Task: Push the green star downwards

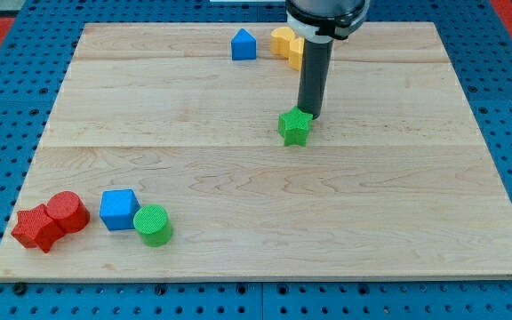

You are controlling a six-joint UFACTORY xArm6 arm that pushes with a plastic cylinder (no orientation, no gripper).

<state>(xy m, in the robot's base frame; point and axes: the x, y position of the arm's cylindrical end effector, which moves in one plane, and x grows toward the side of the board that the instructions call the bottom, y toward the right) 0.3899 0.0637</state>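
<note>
Camera view shows a wooden board [238, 178] on a blue table with holes. Going from the view's left: a red star [35, 228] and a red round block [67, 212] sit touching near the bottom left corner. Just beside them are a blue cube [118, 210] and a green round block [153, 225]. Up near the top edge is a small blue house-shaped block [244, 44], and next to it two yellow blocks [284, 43], one partly hidden by the arm.

The green star [295, 127] sits near the middle of the board, a bit to the right. My tip [309, 114] is a plain rod with nothing to open or close. It stands right at the star's top right edge and looks like it touches it. The star lies below my tip and a little to the left, so I think a push toward the view's bottom would slide it down. It might slip off leftward.
</note>
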